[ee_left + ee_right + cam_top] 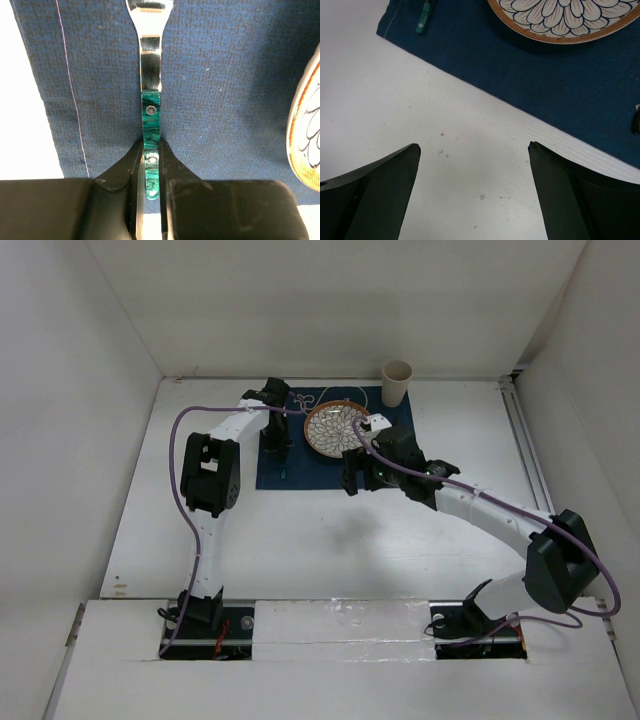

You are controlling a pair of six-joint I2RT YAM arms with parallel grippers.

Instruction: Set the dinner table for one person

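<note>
Over blue mat (pixel 225 100), left pincer (pixel 151 150) gripping green-handled utensil (pixel 150 75), right pincer (pixel 474 145) spread wide over dinner table (pixel 395 100)

Soft overhead light is washing my white desk (pixel 300 560) bright, leaving only a faint shadow under my right arm (pixel 480 510). Glare is flashing off the steel of the fork (pixel 150 60), while my left claw (pixel 474 146) is looming dark and blurred at the frame's bottom.

The left end effector (pixel 151 150) is pinched closed, the right end effector (pixel 474 146) spread wide.
</note>
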